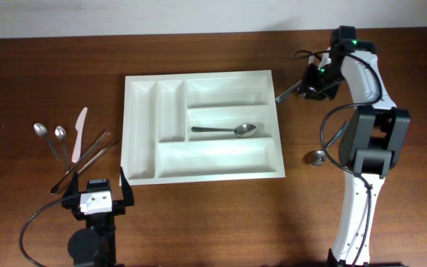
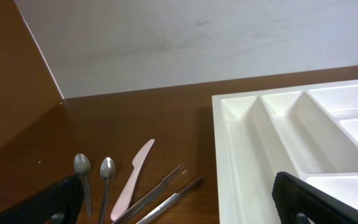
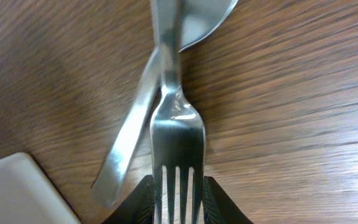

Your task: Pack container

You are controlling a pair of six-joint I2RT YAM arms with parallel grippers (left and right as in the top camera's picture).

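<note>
The tray (image 1: 127,126) lies centred on the bench (image 1: 43,81), with one spoon (image 1: 224,130) already in its middle wide compartment. Your right jaws straddle the tines of a fork (image 3: 178,134) crossed over a second spoon (image 3: 132,140) beyond the tray's corner. That is probably the fork's free end. Clamped or just bracketing: cannot tell. Left jaws wide apart, empty. No writing legible.

The container (image 1: 213,157) — a large white rectangular plastic cutlery tray — lies flat, open side up, mid-bench on the dark wooden bench (image 1: 50,74). Two narrow slots run lengthwise along its left side; three wide compartments stack beside them. The middle wide one holds a metal spoon (image 1: 224,130) — bowl pointing right.
</note>
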